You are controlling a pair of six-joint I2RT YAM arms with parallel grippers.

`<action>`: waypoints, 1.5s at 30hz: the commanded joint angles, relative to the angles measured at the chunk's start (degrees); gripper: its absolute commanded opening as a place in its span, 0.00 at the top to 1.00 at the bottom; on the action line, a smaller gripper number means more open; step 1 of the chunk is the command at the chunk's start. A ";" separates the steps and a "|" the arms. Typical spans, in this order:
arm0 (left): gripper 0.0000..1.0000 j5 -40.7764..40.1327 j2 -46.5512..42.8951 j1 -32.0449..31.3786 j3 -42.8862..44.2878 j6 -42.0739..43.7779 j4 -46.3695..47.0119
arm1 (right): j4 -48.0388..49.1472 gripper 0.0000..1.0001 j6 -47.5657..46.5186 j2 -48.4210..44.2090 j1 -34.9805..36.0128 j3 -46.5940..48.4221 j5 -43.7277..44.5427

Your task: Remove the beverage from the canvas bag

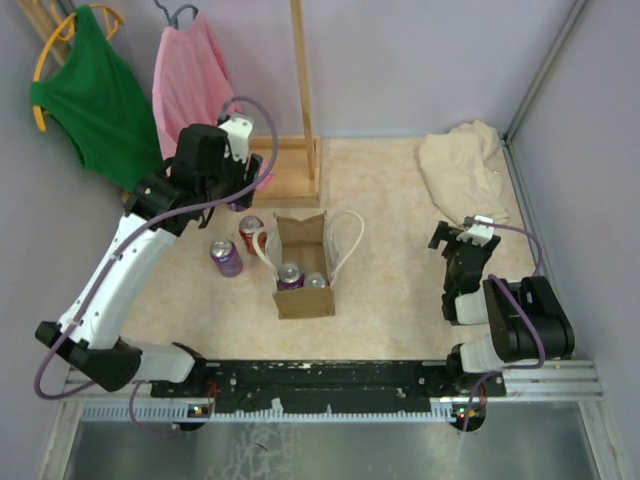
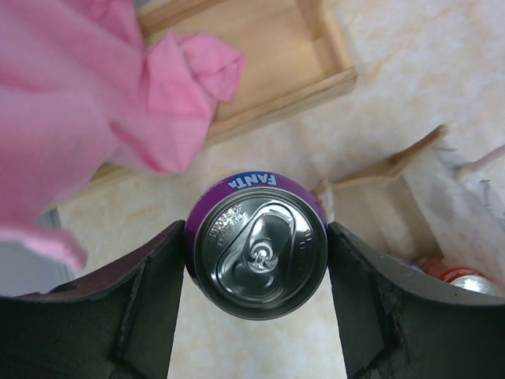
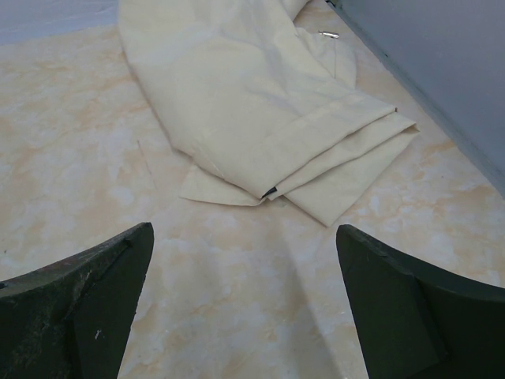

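Near the right edge, the right gripper (image 3: 243, 237) hangs with jaws spread. Mid-bench, the canvas bag (image 1: 303, 300) holds two cans (image 1: 290, 275) yet to come out. A purple can (image 1: 226, 257) and a red can (image 1: 250, 232) stand just left of it. Farther back, the left gripper (image 2: 256, 237) pinches a Fanta can (image 2: 256, 264), outside the bag. The task looks roughly half done.

Bright, even light from above | faint, soft shadows on desk (image 1: 400, 260) | mild sheen on lid of beverage can (image 2: 258, 254) | pink cloth (image 2: 95, 103) blurred close to lens | right pincer (image 3: 243, 237) dark, underexposed, soft-edged | overhead view sharp
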 commanded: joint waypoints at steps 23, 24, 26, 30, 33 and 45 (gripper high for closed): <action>1.00 11.56 -20.06 4.80 -35.31 -15.19 12.59 | 2.36 0.01 -0.66 0.16 -0.17 0.45 0.21; 1.00 11.64 -20.21 4.83 -36.24 -15.44 13.48 | 2.34 0.01 -0.63 0.16 -0.17 0.44 0.18; 1.00 11.76 -20.26 4.84 -38.13 -15.88 14.91 | 2.39 0.01 -0.58 0.16 -0.17 0.45 0.18; 1.00 11.12 -20.49 4.84 -42.50 -17.12 19.70 | 2.32 0.01 -0.58 0.16 -0.17 0.45 0.21; 1.00 11.65 -19.88 4.77 -44.87 -17.92 23.31 | 2.31 0.01 -0.61 0.14 -0.17 0.45 0.22; 1.00 9.17 -14.67 4.80 -47.15 -18.35 26.57 | 2.33 0.01 -0.64 0.16 -0.17 0.45 0.17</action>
